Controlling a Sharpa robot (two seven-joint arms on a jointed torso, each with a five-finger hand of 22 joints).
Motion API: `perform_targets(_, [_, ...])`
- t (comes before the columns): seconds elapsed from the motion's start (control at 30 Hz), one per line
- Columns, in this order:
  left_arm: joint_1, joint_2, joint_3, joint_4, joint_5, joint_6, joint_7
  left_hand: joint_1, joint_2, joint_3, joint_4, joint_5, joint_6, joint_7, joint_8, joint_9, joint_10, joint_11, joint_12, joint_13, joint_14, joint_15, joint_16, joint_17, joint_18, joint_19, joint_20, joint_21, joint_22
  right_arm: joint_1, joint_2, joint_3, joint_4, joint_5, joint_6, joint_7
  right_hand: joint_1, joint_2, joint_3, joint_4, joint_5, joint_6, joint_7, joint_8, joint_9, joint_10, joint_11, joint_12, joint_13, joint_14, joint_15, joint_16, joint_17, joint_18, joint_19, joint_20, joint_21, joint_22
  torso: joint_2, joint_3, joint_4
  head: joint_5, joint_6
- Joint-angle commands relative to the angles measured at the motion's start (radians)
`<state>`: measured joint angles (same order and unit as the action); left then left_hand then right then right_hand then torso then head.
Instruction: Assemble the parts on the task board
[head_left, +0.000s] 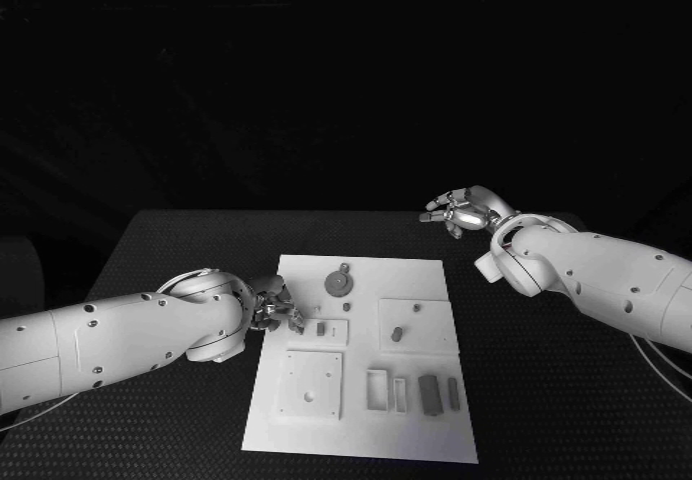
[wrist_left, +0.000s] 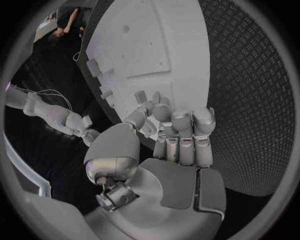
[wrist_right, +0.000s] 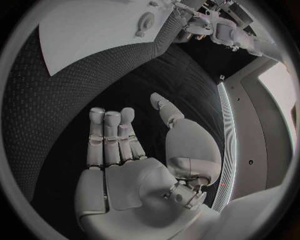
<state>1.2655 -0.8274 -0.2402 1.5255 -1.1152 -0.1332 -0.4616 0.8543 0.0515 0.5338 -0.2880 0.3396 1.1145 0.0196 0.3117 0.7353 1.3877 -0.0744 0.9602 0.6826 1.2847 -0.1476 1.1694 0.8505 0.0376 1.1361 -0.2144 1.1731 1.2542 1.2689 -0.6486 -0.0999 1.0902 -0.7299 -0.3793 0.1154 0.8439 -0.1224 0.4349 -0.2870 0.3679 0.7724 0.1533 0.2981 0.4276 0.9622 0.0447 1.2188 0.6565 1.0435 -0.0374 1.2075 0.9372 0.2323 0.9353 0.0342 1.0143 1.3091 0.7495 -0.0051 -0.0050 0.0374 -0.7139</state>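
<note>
Nearest me, the white rectangular task board (head_left: 368, 440) lies mid-table on the black textured table (head_left: 173, 240), carrying small grey parts: two upright bars (head_left: 440, 395) at its near right, a round disc-shaped piece (head_left: 339, 282) at its far end. At the board's left edge I see my left hand (head_left: 274, 310) with fingers curled together over a small grey part (head_left: 317, 327); whether they pinch it, I cannot tell. My right hand (head_left: 462, 210) hovers beyond the board's far right corner, fingers loosely apart, holding nothing.
</note>
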Motion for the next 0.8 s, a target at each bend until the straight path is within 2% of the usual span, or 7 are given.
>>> perform_targets(0.03, [-0.001, 0.003, 0.0, 0.002, -0.013, 0.011, 0.007, 0.047, 0.034, 0.01, -0.003, 0.006, 0.009, 0.0, 0.003, 0.12, 0.024, -0.018, 0.006, -0.002, 0.01, -0.002, 0.007, 0.002, 0.103, -0.001, -0.011, 0.006, 0.001, 0.0, 0.0, 0.0, 0.001, 0.0, 0.013, 0.01, -0.01, 0.003, -0.004, -0.001, 0.005, 0.035, 0.027, 0.004, -0.001, -0.159, 0.025, 0.004, -0.001, -0.007, 0.0, 0.005, -0.001, 0.029, -0.001, 0.002, -0.006, 0.014, 0.0, 0.0, 0.0002, 0.0, -0.001])
perform_targets(0.4, [-0.01, 0.008, 0.0, -0.001, -0.015, 0.021, 0.002, 0.043, 0.031, 0.008, -0.002, 0.005, 0.008, 0.0, 0.002, 0.12, 0.024, -0.017, 0.006, -0.003, 0.009, -0.002, 0.006, 0.001, 0.102, -0.001, -0.01, 0.006, 0.001, 0.0, -0.001, 0.0, 0.002, 0.001, 0.013, 0.01, -0.01, 0.003, -0.004, -0.001, 0.005, 0.035, 0.027, 0.005, -0.001, -0.159, 0.025, 0.004, -0.002, -0.007, 0.0, 0.005, -0.001, 0.029, -0.001, 0.002, -0.006, 0.014, 0.0, 0.0, -0.0009, 0.0, -0.004])
perform_targets(0.8, [-0.012, 0.008, 0.0, 0.002, -0.045, 0.04, -0.001, 0.038, 0.009, 0.006, -0.002, 0.026, 0.037, -0.009, 0.012, 0.126, 0.018, -0.025, 0.013, -0.001, 0.009, -0.003, 0.003, -0.001, 0.102, -0.002, -0.009, 0.005, 0.0, 0.0, -0.003, 0.0, 0.003, 0.002, 0.015, 0.01, -0.011, 0.003, -0.004, -0.001, 0.006, 0.035, 0.027, 0.005, -0.002, -0.159, 0.025, 0.005, -0.002, -0.007, 0.0, 0.006, -0.002, 0.029, -0.001, 0.002, -0.006, 0.014, 0.0, -0.0001, 0.0005, -0.001, -0.007])
